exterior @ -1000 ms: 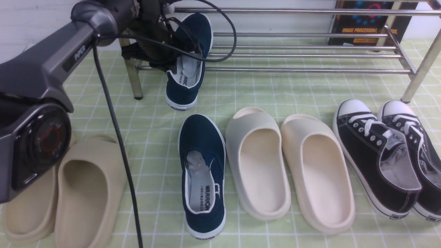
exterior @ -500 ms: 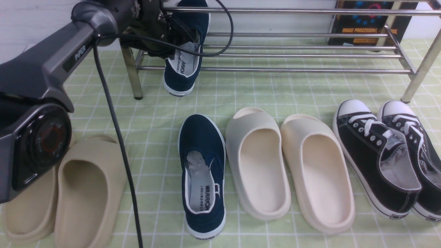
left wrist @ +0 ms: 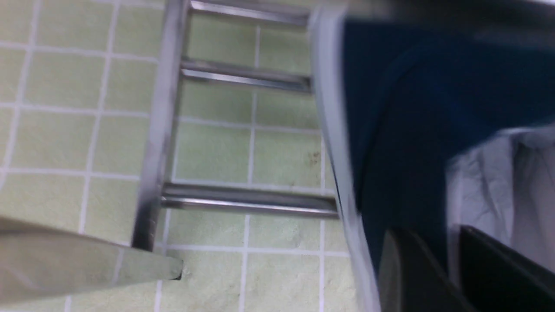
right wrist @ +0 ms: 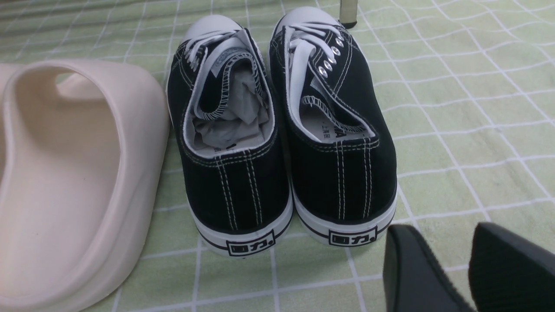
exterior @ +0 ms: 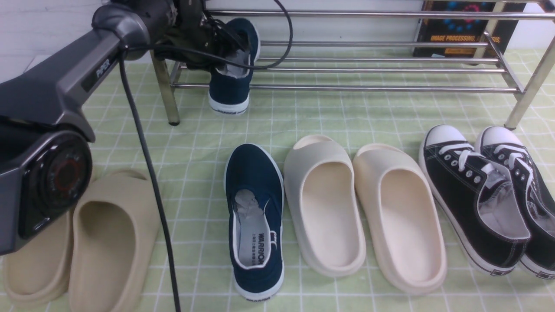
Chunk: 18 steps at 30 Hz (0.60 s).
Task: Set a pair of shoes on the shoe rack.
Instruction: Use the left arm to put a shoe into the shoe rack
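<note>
Navy canvas marks the two shoes that matter. One slip-on (exterior: 230, 93) lies at the left end of the shoe rack (exterior: 368, 88), on the lower tier. Its toe points to the back and its heel hangs out past the front bar. Laid lengthwise like this, several bars carry the sole at once, which I judge is why it sits this way.

The left gripper (left wrist: 451, 273) is at that shoe's collar. One finger appears to be inside the opening, by the paper stuffing (left wrist: 498, 173), and the other outside. The collar is the one thin rim that offers a hold, so the approach makes sense. The wrist view is blurred, and I cannot tell whether the fingers are pinching the collar or have let go.

Its mate (exterior: 256, 216) rests on the green checked cloth (exterior: 347, 125) toward the front edge, toe toward the rack. It lies between the beige slides (exterior: 108, 242) and the cream slides (exterior: 325, 203), not touching either.

The right gripper (right wrist: 464, 277) hovers just behind the heels of the black sneakers (exterior: 472, 195) near the cloth's right edge. Its fingers are apart with nothing between them.

By my reckoning the task is about half done. The bars beside the first shoe are free for the second. The overhanging heel could tip the shoe forward if it is let go carelessly.
</note>
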Available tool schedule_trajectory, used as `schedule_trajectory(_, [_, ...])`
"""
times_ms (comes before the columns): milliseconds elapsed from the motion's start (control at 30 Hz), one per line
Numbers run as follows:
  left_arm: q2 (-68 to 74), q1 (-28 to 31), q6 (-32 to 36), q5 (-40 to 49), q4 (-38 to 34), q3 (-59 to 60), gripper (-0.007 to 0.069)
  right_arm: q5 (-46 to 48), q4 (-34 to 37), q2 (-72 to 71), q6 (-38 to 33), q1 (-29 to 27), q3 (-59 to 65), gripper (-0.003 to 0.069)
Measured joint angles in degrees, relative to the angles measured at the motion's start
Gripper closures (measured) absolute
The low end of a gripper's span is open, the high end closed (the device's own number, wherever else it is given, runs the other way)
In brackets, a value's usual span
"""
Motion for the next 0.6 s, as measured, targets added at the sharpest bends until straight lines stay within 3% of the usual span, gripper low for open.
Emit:
schedule_trajectory(133, [-0.55,0.00,-0.04,1.46,0.40,-0.07,0.0388,0.00,0.00,0.00,0.00,0.00,0.00,0.0419])
schedule_trajectory(333, [-3.77,0.00,-0.19,5.81,1.55,-0.07,0.0375,0.00,0.00,0.00,0.00,0.00,0.00,0.0419])
schedule_trajectory(533, [-10.92,0.00,-0.01,8.64,1.82,-0.27,0.0448,0.00,0.00,0.00,0.00,0.00,0.00,0.0419])
schedule_trajectory(600, [-13.54,0.00,0.04,10.09,1.61,-0.29,0.0510,0.00,0.00,0.00,0.00,0.00,0.00,0.0419])
